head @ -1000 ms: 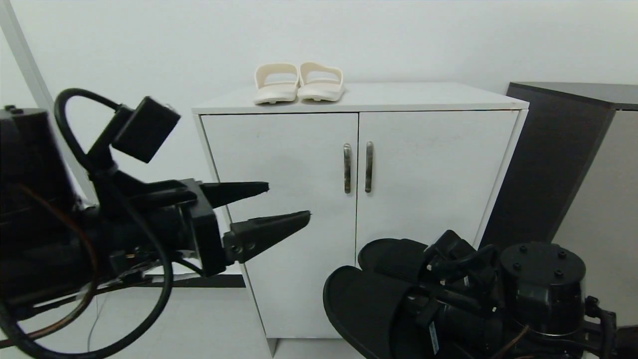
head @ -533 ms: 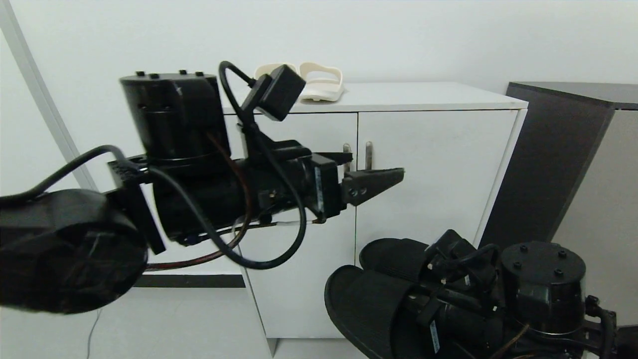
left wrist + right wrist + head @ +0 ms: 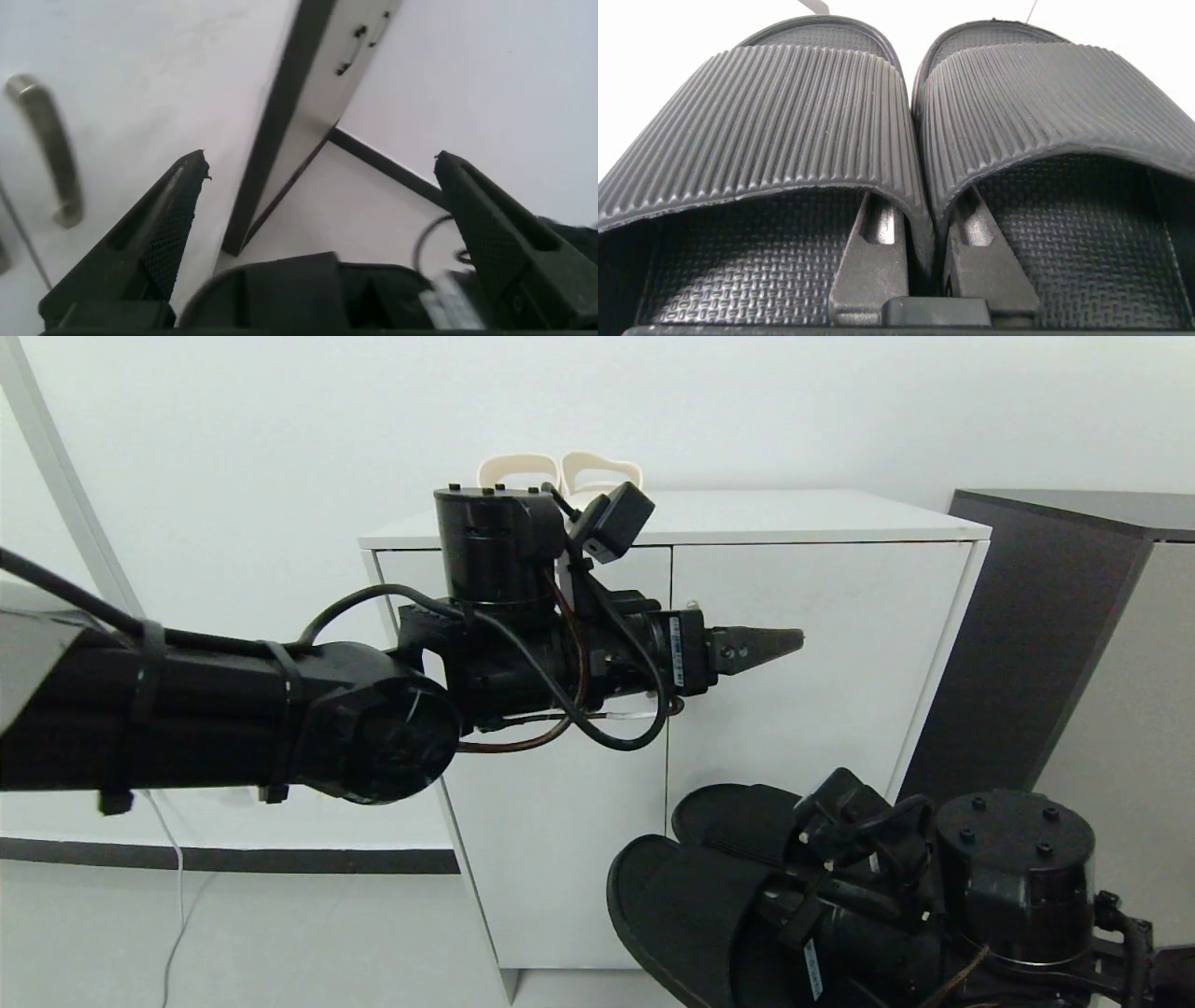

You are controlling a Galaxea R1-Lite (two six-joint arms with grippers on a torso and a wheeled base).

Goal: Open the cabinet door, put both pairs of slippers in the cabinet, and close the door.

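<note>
A white two-door cabinet [image 3: 822,691] stands with both doors shut. On its top lies a cream pair of slippers [image 3: 523,467], partly hidden behind my left arm. My left gripper [image 3: 761,646] hangs open in front of the upper part of the right-hand door, pointing right, just past the handles. In the left wrist view its fingers [image 3: 173,229] are spread wide, with one metal handle [image 3: 47,149] off to the side. Low at the right, my right gripper [image 3: 923,201] is shut on the black pair of slippers [image 3: 700,887], pinching their inner edges under the straps.
A dark cabinet [image 3: 1046,644] stands close against the white one's right side. A white wall is behind, with a black baseboard [image 3: 233,861] and a thin cable [image 3: 177,915] hanging to the floor at the left.
My left arm has swung up and to the right, from the lower left across the left door to handle height. The right arm and the black slippers have kept still.
</note>
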